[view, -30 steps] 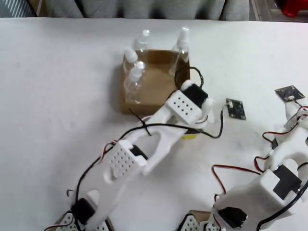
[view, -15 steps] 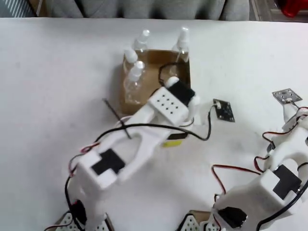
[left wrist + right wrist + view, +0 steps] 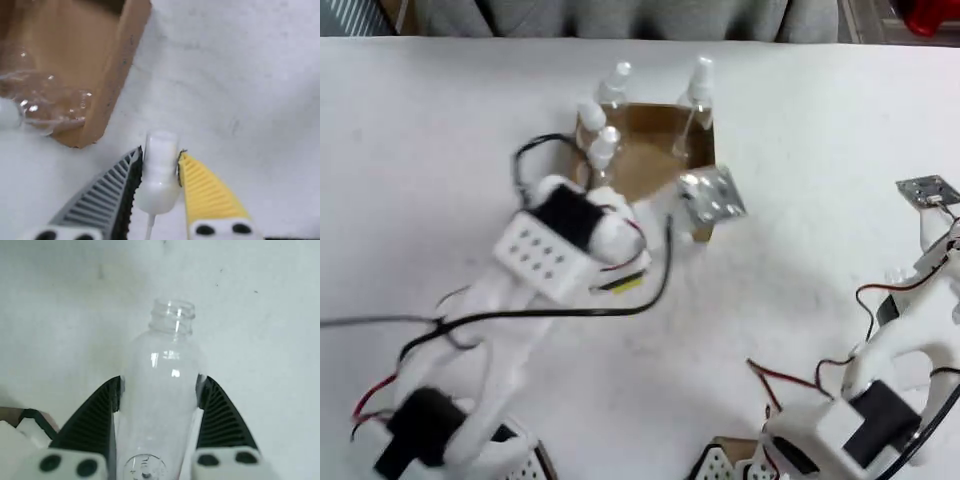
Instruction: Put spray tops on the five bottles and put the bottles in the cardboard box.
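In the left wrist view my left gripper (image 3: 160,155) is shut on a white spray top (image 3: 159,176), whose thin tube hangs below, just off a corner of the cardboard box (image 3: 116,75). The high view has the left arm (image 3: 560,245) at the box's (image 3: 650,165) front left. Several clear bottles with spray tops stand in the box, among them one at the back (image 3: 698,78) and one at the front left (image 3: 603,148). My right gripper (image 3: 159,382) is shut on a clear bottle (image 3: 162,385) with a bare threaded neck, over the white table.
The right arm (image 3: 910,330) stands at the table's right side, its wrist board (image 3: 927,190) raised. Loose black and red cables trail from both arms. A clear bottle's base (image 3: 45,107) shows inside the box near the left gripper.
The left arm has swung left, from the box's front right to its front left, and its wrist has turned. The right arm has shifted slightly.
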Robot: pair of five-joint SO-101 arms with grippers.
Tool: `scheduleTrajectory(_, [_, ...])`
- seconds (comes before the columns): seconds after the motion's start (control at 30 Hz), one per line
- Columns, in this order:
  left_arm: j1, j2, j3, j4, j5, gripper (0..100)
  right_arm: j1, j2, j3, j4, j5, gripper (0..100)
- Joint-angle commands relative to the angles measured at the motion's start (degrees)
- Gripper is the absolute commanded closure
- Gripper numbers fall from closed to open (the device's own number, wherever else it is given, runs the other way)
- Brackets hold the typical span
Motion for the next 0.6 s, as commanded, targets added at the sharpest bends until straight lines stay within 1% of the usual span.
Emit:
scheduleTrajectory(0.0, [-4.09,-10.07,2.11,-4.84,7.38,98,-2.59,-6.20,-0.88,2.95,-3.69,98.1])
scheduleTrajectory(0.1, [-6.64,-16.92,5.80,-7.74,11.34,98,-5.23,-12.09,3.34,3.38,-6.51,98.1])
scheduleTrajectory(0.27, [-10.95,-29.49,13.01,-13.01,18.99,98,-10.86,-26.07,12.84,3.21,-11.08,98.1])
scheduleTrajectory(0.43, [-17.80,-40.40,19.16,-22.15,28.57,98,-18.15,-38.55,18.73,1.63,-20.92,98.1])
scheduleTrajectory(0.57, [-23.25,-45.85,22.15,-29.19,36.22,98,-26.42,-45.58,21.36,-2.24,-30.07,98.1])
